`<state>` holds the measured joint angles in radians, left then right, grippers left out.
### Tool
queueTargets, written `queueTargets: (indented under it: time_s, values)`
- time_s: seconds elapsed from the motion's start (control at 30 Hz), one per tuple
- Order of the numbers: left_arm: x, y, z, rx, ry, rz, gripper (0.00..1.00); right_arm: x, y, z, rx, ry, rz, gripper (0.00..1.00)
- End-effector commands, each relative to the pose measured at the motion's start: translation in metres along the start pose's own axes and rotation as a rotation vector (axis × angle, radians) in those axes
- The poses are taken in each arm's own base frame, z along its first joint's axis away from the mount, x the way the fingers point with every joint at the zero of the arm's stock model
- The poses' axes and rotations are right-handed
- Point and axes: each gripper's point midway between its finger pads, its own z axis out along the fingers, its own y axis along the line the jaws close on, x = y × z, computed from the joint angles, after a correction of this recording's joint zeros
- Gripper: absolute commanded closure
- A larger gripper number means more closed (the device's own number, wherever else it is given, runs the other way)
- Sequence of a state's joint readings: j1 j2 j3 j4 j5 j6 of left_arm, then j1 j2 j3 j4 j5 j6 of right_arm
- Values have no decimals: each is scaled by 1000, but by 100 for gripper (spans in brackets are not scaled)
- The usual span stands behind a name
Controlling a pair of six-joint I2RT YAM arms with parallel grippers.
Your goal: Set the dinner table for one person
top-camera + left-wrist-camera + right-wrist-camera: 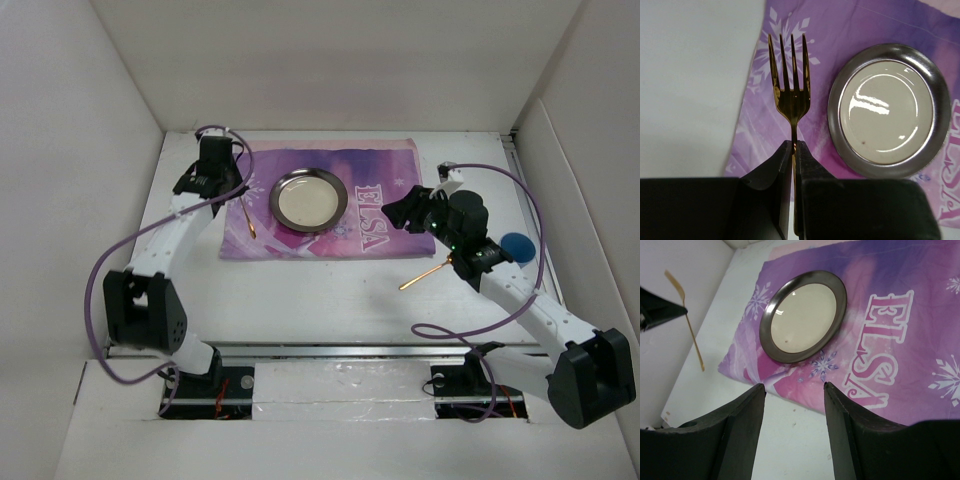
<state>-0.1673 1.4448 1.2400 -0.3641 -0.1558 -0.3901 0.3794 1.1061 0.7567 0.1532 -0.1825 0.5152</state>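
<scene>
White table (330,300) inside a white-walled booth; metal rail (350,351) runs along its near edge, just ahead of the arm bases. The table fills the floor of the booth and carries everything listed below but the fork.

Counts:
- mat (385,170): 1, purple-pink, "ELSA" lettering and snowflakes, lying flat on the far middle of the table.
- plate (311,201): 1, round, dark metal rim, cream centre.
- fork (791,95): 1, gold, four tines.
- second gold utensil (425,275): 1, slim, lying on bare table near the mat's near right corner, just beside the right arm. Kind not readable from the top view.
- blue disc (519,245): 1, on the table at the right, partly hidden behind the right arm.

Containers: the plate sits mostly on the left half of the mat, left of the lettering. Its cream centre shows in full, with glare streaks and one small dark speck.

Left gripper (792,145): jaws pinched tight on the fork's neck, just below the tines. Tines point away from the wrist, over a snowflake at the mat's left edge; the plate is just to the right, not touching the fork. The fork hangs well above the surface.

Right gripper (792,387): fingers parted about half-way, nothing between them. It hovers over the mat's right part, right of the plate, by the lettering.
</scene>
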Motion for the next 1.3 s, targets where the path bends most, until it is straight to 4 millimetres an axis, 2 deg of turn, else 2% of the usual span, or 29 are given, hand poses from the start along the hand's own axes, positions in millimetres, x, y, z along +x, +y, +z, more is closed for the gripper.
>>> queueTargets:
  time_s: [0.0,0.03,0.07,0.1,0.13,0.2,0.23,0.27,0.4,0.5,0.6,0.8,0.93,1.13,1.27]
  values:
    - [-18,-9,28,-28,20,124,100,-5,8,6,-39,-31,-28,44]
    - [-8,-5,47,-55,75,189,100,-6,5,8,-22,-38,-28,44]
    - [-25,-20,51,-35,50,213,100,-3,2,10,-13,-30,-28,44]
    - [-26,-20,58,-48,64,228,100,-3,1,11,-10,-27,-29,44]
    - [-9,-27,74,-25,126,255,100,-1,5,12,-17,-19,-33,44]
    - [-13,-40,83,27,131,286,100,-1,3,12,-11,-21,-37,44]
    - [-2,-40,94,29,171,300,100,-1,4,11,-5,-26,-39,44]
    - [-9,-44,97,36,159,311,100,-2,4,11,-2,-29,-41,44]
    - [-4,-36,113,-1,174,360,100,0,5,14,-11,-18,-40,44]
    - [13,-34,127,3,218,372,100,3,2,16,0,-11,-37,44]
    - [17,-36,133,13,226,365,100,4,8,16,-20,-4,-43,44]
    - [18,-35,148,-17,233,354,100,9,8,20,-15,11,-47,44]
    - [32,-28,160,-49,274,362,100,8,4,21,2,4,-48,44]
    - [41,-25,167,-58,295,365,100,8,1,21,18,0,-52,44]
    - [35,-28,164,-54,279,356,97,6,0,21,28,-4,-54,44]
